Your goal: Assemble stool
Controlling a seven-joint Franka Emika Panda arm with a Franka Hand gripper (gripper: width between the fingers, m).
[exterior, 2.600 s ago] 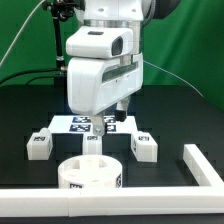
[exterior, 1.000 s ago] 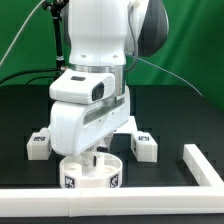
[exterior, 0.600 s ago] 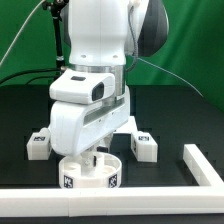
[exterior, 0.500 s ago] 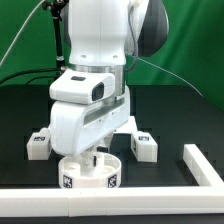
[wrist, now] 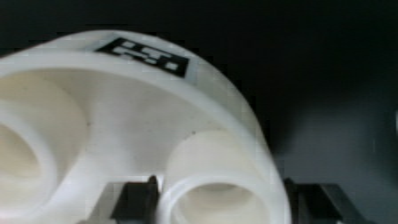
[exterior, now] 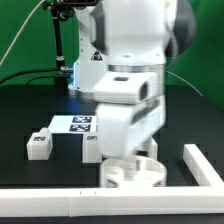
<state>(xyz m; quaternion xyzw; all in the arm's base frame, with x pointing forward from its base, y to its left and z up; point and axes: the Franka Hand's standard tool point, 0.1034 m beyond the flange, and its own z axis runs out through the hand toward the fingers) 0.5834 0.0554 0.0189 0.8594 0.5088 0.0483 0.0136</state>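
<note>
White plastic ring-shaped seat disc (exterior: 135, 178) is clamped at its rim by the gripper (wrist: 221, 200), low at the black surface (exterior: 25, 112), presumably for repositioning.

**Occlusions, crops, blur**

The two-finger gripper (wrist: 222, 202) is partly behind the big white robot arm (exterior: 135, 80) in the exterior view. The arm itself runs off the top edge.

The arm also covers:
- the far part of the round white plastic seat disc (exterior: 135, 176)
- the flat white marker board (exterior: 75, 124) on the exterior view's left
- one side of a small white blocky leg (exterior: 92, 148)

The long white border rail (exterior: 50, 192) is cut by the frame edges. Tag patterns are too small to read.

In the wrist view the seat disc overfills the frame, is cropped on several sides and is in soft focus. Its black-and-white tag (wrist: 146, 55) is blurred and unreadable. Only stubs of the dark fingers (wrist: 125, 200) show, either side of a disc section, with the bases off-frame.
</note>
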